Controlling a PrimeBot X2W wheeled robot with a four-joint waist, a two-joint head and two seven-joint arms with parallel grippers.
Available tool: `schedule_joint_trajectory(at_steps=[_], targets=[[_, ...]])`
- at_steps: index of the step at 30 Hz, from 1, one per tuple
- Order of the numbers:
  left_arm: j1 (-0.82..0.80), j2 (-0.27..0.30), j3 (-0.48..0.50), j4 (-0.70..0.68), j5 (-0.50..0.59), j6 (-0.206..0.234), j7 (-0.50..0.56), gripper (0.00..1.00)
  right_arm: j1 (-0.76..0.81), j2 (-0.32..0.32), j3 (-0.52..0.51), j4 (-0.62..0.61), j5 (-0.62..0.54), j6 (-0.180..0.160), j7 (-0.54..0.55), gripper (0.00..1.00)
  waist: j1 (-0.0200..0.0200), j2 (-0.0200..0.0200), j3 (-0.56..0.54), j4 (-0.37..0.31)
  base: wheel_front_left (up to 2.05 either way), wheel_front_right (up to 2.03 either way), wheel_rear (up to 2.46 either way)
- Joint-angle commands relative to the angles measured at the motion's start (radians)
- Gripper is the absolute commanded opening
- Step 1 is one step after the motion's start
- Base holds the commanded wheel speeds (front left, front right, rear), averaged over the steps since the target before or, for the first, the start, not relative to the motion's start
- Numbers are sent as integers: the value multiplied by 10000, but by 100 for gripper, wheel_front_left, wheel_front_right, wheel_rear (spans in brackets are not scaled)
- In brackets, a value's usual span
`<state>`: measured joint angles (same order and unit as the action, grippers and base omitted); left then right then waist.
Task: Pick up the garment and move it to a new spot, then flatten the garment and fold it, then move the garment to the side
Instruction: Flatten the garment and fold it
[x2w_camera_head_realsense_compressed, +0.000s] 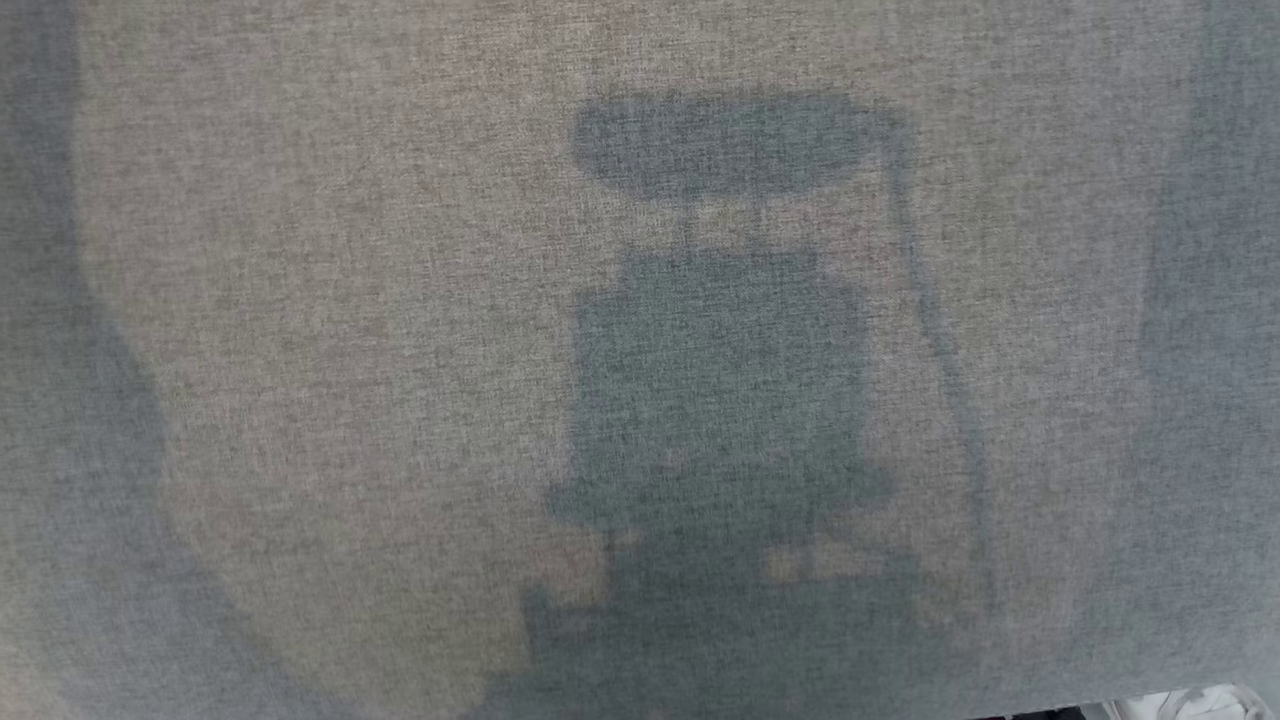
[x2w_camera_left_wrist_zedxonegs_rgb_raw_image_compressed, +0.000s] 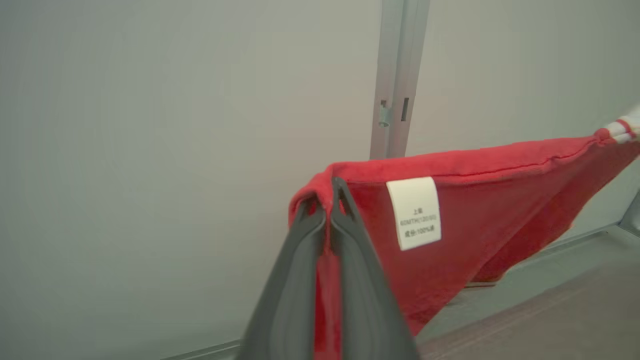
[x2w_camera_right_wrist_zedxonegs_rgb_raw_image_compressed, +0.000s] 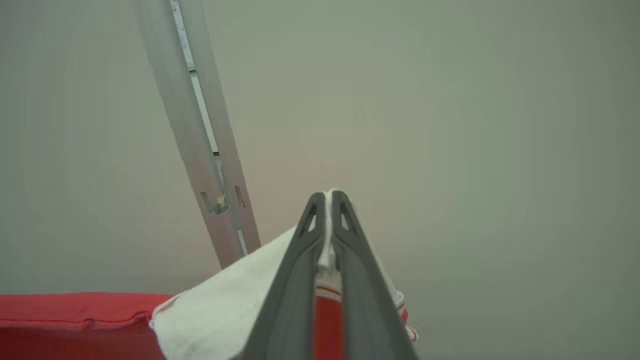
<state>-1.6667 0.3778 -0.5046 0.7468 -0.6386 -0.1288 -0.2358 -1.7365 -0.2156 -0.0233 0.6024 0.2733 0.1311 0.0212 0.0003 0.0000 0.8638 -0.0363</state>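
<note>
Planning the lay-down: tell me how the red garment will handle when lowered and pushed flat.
Probably floppy: the red garment sags in a drape below its edge stretched between the two shut jaws. Likely light, since a thin pinch of cloth carries it. Its plush-looking nap may drag on the grey woven surface rather than sliding, so pushing could bunch it.

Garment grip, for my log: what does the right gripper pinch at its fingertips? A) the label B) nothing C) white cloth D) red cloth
C: the right gripper is shut on a white part of the garment, and white cloth shows between its tips.
</note>
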Motion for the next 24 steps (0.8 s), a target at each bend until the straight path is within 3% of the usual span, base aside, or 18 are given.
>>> schedule_joint_trajectory(at_steps=[1,8,17,20,21,24], targets=[[316,274,-341,-129,-252,-29,-102,0,431,-117,38,-192,288,-7,-202,0,-3,0,58,-19,0,0,0],[2146,1345,-2139,-1547,-1527,-17,-283,0,3929,-609,273,-2096,1842,-7,-454,0,-3,0,-758,-23,0,0,0],[6299,2711,-2712,-3727,-1864,5,-302,0,10018,-529,-196,-5379,2533,-4,38,0,-3,0,-3347,-167,0,0,0],[8157,2881,-2636,-4476,-1635,494,-302,0,12158,-292,-477,-6232,2429,-4,206,0,-3,0,-4242,-174,0,0,0],[8157,2881,-2636,-4476,-1635,494,-302,0,12158,-292,-477,-6232,2429,-4,206,0,-3,0,-4242,-174,0,0,0],[10262,2868,-2380,-5382,-1702,1129,-295,0,14114,-50,-533,-6838,2371,-4,384,0,-3,0,-5030,-253,0,0,0]])
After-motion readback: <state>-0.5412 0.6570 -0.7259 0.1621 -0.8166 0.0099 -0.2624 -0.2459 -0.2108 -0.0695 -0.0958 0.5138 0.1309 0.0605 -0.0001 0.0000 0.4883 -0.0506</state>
